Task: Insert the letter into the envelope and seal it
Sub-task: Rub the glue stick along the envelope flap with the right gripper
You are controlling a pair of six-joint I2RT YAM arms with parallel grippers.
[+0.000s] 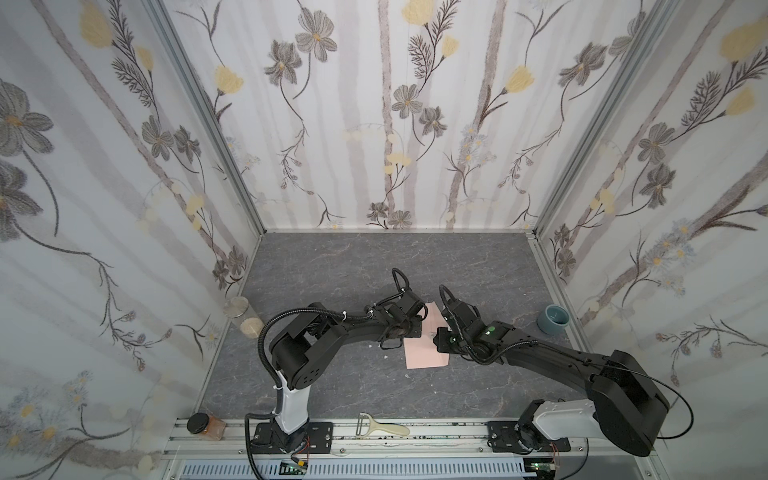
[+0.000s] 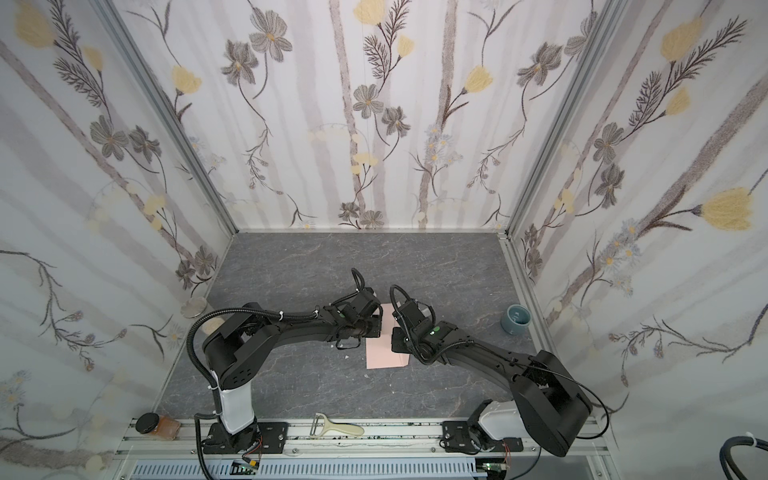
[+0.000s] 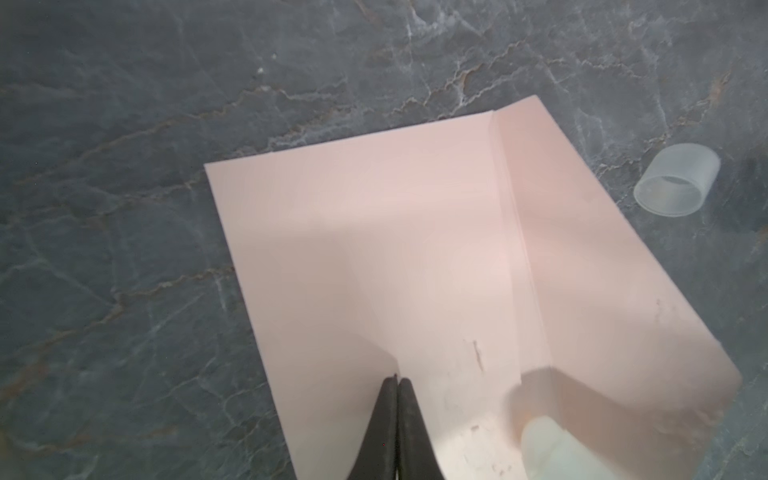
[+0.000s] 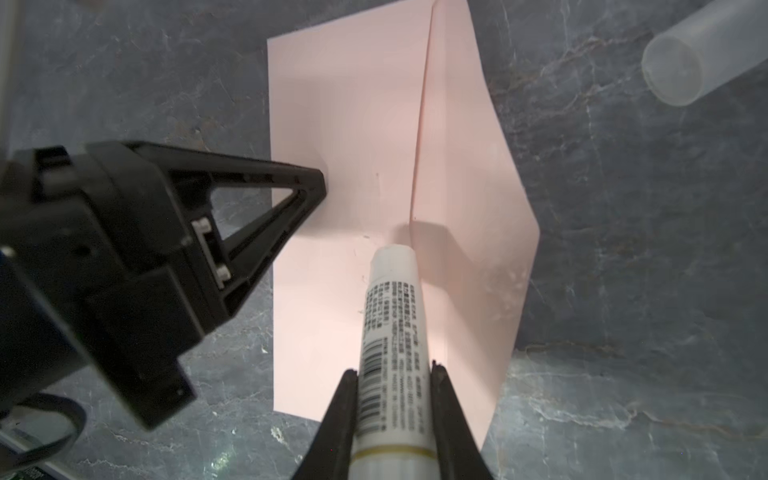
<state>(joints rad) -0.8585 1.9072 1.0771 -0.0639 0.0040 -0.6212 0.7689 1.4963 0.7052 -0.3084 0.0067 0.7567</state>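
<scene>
My right claw [image 4: 394, 369] grips a white glue-stick tube [image 4: 395, 299] against the pale pink paper envelope [image 4: 345, 124] my closed left claw [image 3: 397, 380] presses; pushing hard may crumple its flap [image 4: 469, 187].

It was a robot test booth: floral-papered walls [image 1: 374, 124] in an aluminium frame [image 1: 210, 124] boxed a grey stone-look worktop [image 1: 332, 257], with arms [image 1: 332, 332] bolted to a near rail [image 1: 436, 432].

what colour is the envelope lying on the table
Plain pale salmon pink, no print. The envelope shows best in the right wrist view.
</scene>
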